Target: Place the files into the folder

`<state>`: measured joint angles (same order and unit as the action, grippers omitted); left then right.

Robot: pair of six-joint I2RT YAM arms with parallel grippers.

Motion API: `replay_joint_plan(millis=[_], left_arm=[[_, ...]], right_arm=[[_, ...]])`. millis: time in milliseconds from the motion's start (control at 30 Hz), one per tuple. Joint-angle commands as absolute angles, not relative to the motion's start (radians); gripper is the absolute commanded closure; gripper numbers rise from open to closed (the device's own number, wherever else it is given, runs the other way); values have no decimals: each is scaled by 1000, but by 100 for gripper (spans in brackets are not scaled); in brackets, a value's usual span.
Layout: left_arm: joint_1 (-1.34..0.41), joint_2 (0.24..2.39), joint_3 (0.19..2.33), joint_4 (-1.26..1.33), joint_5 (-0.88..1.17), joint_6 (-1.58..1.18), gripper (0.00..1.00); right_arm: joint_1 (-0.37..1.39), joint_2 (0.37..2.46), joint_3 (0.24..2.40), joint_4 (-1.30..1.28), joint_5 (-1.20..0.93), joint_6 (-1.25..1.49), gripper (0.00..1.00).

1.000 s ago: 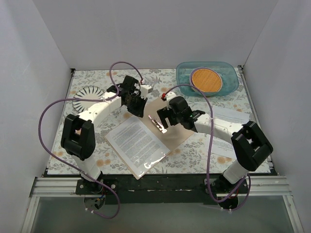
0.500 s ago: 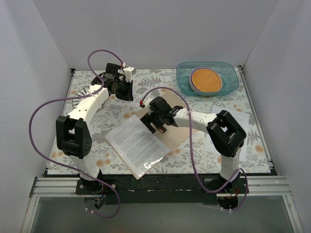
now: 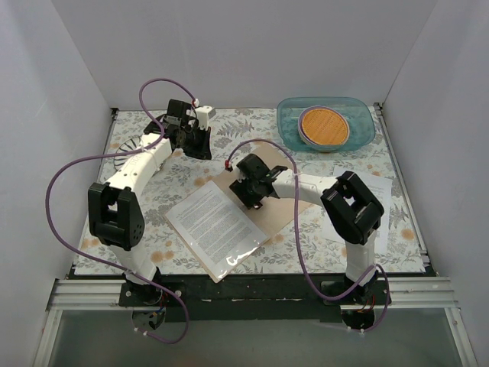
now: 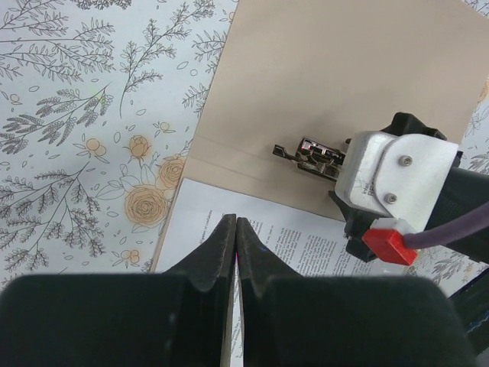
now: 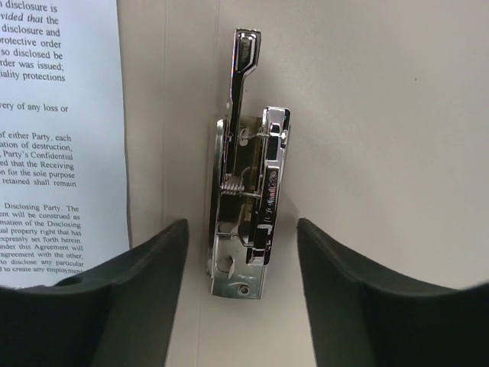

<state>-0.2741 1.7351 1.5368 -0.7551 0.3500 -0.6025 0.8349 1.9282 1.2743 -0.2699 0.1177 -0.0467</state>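
right wrist | sheet (image 5: 61, 138) cut off at left edge | top | folder (image 3: 276, 214) middle hidden under right tool (image 3: 249, 199)

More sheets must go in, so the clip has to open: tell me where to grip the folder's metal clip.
Probably take the narrow lever jutting beyond the metal clip body, from above, pinching across its width. The right hand, open, straddles the clip on the folder.
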Motion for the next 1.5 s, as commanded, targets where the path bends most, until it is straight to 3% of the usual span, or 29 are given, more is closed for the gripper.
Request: replay_joint_plan(millis=[0,100,233,300,500,667,900,967,1000,1067,1100,1167,1233,1467], left_arm=[[-276,1655,1548,-756,371,-597,100],[-276,1649,1537,-750,379,-594,100],[-276,1647,1546,-752,385,-589,100],[-278,1646,1548,-752,388,-586,100],[-276,1648,1543,-755,400,-574,100],[-276,1635,1523,-749,408,-561,100],[-276,1620,1509,-752,405,-543,100],[-276,1618,1509,-756,405,-540,100],[-278,1617,1511,-756,405,-538,100],[-276,1620,1516,-756,402,-538,100],[-276,1623,1523,-759,400,-537,100],[-276,1629,1537,-768,402,-538,100],[-276,1635,1557,-772,399,-541,100],[-276,1644,1583,-772,397,-560,100]], right_arm=[[831,1956,1315,-305,112,14,52],[831,1970,1318,-318,109,55,81],[831,1977,1325,-340,126,116,87],[831,1982,1347,-374,178,200,98],[834,2002,1426,-517,359,506,99],[836,2014,1466,-589,344,760,99],[850,2036,1496,-578,285,861,99],[851,2040,1511,-595,291,862,90],[851,2037,1509,-595,290,859,76],[851,2014,1509,-588,284,848,64],[850,2005,1512,-591,285,835,50],[850,1973,1517,-597,290,810,36],[848,1951,1517,-612,287,779,4],[848,1829,1411,-702,287,755,1]])
